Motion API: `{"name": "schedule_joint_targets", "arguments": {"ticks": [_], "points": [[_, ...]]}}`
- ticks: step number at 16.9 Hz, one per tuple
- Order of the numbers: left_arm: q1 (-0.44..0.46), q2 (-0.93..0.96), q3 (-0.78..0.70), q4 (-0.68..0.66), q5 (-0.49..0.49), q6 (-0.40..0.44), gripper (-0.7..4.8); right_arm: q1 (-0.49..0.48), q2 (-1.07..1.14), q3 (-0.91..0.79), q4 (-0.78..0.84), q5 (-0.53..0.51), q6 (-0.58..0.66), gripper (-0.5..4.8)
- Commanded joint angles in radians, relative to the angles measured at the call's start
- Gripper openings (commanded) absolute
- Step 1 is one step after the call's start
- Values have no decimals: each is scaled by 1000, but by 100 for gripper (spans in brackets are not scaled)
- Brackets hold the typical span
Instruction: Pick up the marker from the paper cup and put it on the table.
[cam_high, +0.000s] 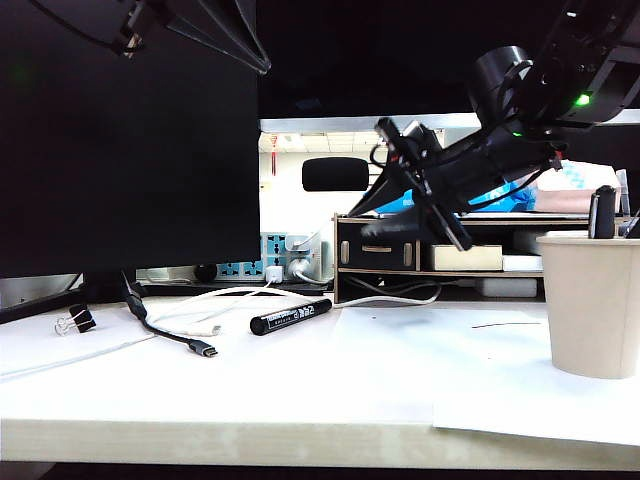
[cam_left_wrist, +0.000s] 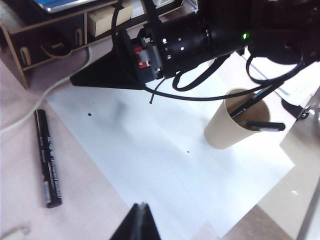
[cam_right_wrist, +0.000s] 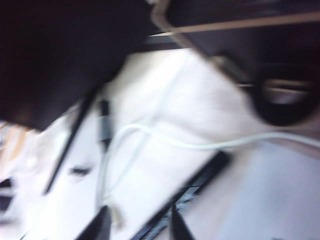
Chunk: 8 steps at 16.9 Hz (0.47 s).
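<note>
Black, white-labelled slim marker (cam_high: 290, 317) lies on the white bench (cam_high: 330, 385); right claw (cam_right_wrist: 137, 220) hangs spread and empty above; left claw (cam_left_wrist: 136, 220) shut and empty. Light, rigid, slick barrel suits mid-length grip.

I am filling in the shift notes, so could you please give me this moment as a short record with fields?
marker: lying flat on the table, left of the paper sheet
paper cup: upright at the right, other pens inside
right gripper: open, empty, above the marker
left gripper: raised above the sheet, closed, empty
task: marker out of the cup
</note>
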Motion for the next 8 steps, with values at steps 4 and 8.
{"name": "schedule_joint_targets", "arguments": {"ticks": [4,8], "points": [[-2,-120,2,6,-166,34,-5,-17,-160,2,20,-126,-38,-7],[-2,-269,2,6,-193,39,-5,-16,-346,0,-42,-126,-69,-7]]}}
